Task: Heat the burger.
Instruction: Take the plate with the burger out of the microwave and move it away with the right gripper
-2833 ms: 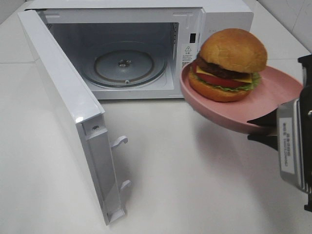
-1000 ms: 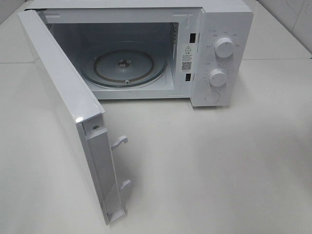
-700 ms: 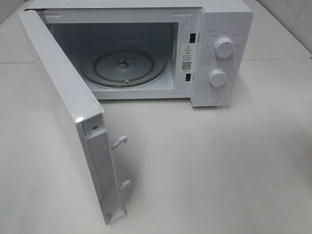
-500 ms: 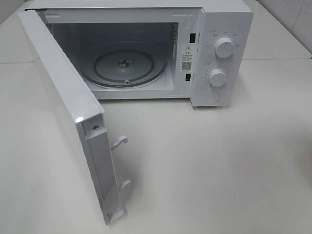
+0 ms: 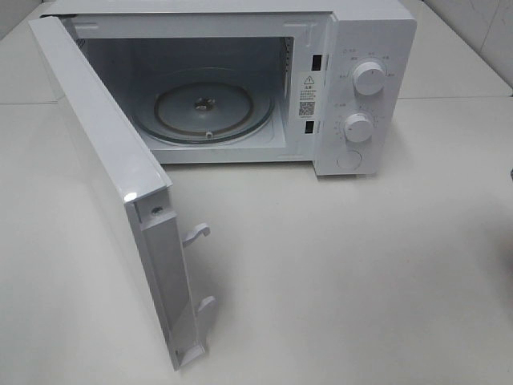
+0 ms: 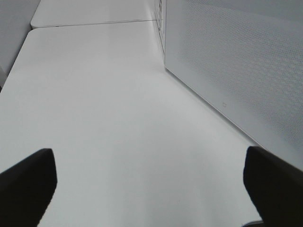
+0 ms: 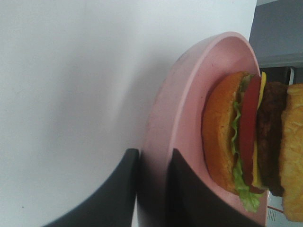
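Microwave [image 5: 353, 88] with door [image 5: 120, 184] swung wide, glass turntable [image 5: 204, 108] bare. Right gripper [image 7: 151, 189] pinches the rim of the pink plate [image 7: 184, 109] — burger [image 7: 255, 142] resting on it. Left gripper [image 6: 151, 184] spread wide above the table [image 6: 104, 118], grasping nothing.

Bright, even overhead light; soft shadows; glare spot on door [image 5: 128, 195] corner; left fingers [image 6: 26, 187] blurred.
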